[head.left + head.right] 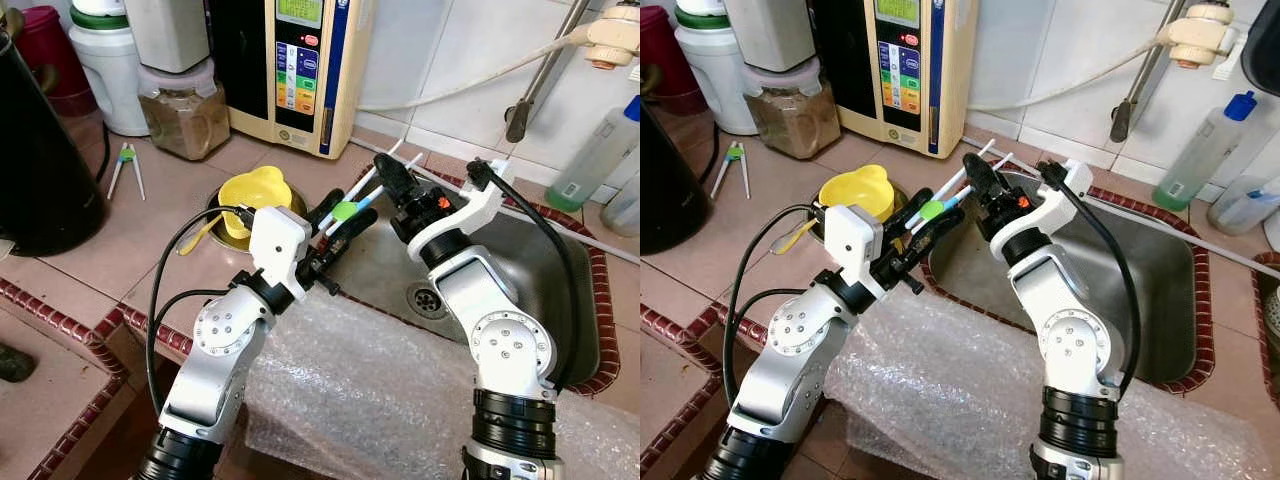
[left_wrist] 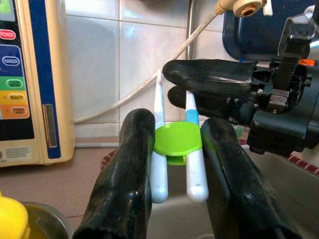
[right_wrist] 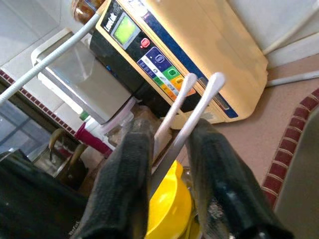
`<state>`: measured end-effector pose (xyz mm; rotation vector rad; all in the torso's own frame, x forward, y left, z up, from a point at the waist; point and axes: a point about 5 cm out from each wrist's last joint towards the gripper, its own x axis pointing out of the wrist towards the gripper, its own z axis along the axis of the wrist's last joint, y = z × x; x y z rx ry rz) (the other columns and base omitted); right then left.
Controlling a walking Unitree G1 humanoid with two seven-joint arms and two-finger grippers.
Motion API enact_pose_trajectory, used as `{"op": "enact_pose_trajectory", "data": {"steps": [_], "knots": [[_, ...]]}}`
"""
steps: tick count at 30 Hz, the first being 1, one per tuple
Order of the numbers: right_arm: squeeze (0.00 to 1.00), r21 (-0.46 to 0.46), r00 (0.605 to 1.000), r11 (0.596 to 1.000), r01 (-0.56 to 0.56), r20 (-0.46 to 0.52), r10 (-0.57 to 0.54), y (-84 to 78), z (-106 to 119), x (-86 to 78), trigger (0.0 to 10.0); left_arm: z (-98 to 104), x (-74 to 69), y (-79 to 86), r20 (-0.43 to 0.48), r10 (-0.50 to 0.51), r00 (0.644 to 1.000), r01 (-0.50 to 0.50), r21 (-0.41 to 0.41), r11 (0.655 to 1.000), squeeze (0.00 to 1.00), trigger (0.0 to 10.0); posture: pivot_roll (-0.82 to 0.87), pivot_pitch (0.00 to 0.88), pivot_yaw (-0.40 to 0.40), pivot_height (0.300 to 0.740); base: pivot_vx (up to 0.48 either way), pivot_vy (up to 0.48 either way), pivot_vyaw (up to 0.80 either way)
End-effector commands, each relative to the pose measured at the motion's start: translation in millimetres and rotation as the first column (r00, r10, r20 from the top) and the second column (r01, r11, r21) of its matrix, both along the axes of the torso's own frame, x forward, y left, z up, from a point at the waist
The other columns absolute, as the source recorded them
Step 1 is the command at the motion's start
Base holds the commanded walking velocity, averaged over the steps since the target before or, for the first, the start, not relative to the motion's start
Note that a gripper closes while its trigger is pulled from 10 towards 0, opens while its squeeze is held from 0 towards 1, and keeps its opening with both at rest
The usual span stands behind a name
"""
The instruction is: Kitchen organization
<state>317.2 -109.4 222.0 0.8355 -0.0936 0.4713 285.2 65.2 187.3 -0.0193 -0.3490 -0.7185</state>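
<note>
A pair of white-and-blue training chopsticks (image 1: 372, 189) joined by a green hinge piece (image 2: 177, 139) hangs over the left rim of the steel sink (image 1: 560, 300). My left gripper (image 1: 345, 215) is shut on the chopsticks at the green hinge, its fingers (image 2: 127, 174) on either side of it. My right gripper (image 1: 388, 172) is shut on the same chopsticks farther along, and the white ends (image 3: 199, 99) stick out past its fingers (image 3: 124, 184). The two grippers face each other, almost touching.
A yellow cup (image 1: 255, 190) sits in a metal bowl with a yellow spoon on the tiled counter just left of the grippers. Another green pair of chopsticks (image 1: 127, 160) lies farther left. A water ioniser (image 1: 295, 60), a jar (image 1: 185, 110) and a black kettle (image 1: 35, 150) stand behind. Bubble wrap (image 1: 380, 390) covers the near edge.
</note>
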Motion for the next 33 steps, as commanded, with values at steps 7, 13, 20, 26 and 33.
{"op": "enact_pose_trajectory", "data": {"steps": [7, 13, 20, 26, 33], "knots": [[0.0, 0.032, 1.0, 0.999, 0.017, -0.016, -0.016, -4.0, 0, 2.6, 0.0, 1, -0.6, -2.4, 0.015, 0.0, 1.0, 0.0, 0.013, 1.0, 0.0, 2.4, 0.01, 0.101, -0.093, 0.74, 0.0, 0.0, 0.0], [0.0, 0.045, 1.0, 0.999, 0.012, -0.019, -0.012, -3.6, 0, 1.9, 0.0, -1, -0.7, -3.6, 0.015, 0.001, 1.0, -0.001, 0.028, 1.0, 0.0, 10.0, 0.01, 0.102, -0.093, 0.74, 0.0, 0.0, 0.0], [0.0, 0.047, 1.0, 0.999, 0.02, -0.02, -0.019, -4.8, 1, 3.5, 0.0, -1, 5.4, -0.5, -0.019, 0.023, 1.0, -0.024, -0.009, 1.0, 1.0, 10.0, 0.01, 0.11, -0.099, 0.74, 0.0, 0.0, 0.0], [0.0, 0.046, 0.999, 0.998, 0.04, -0.023, -0.039, -7.5, 2, 6.2, 0.0, -1, 9.1, 2.5, -0.018, 0.033, 0.999, -0.034, -0.005, 0.999, 1.0, 10.0, 0.01, 0.109, -0.099, 0.74, 0.0, 0.0, 0.0], [0.0, 0.0, 0.991, 0.991, 0.131, -0.011, -0.131, -20.5, 4, 13.3, 0.0, -6, 14.9, 3.6, -0.098, 0.034, 0.995, -0.036, -0.019, 0.999, 1.0, 10.0, 0.01, 0.105, -0.095, 0.74, 0.0, 0.0, 0.0]]}}
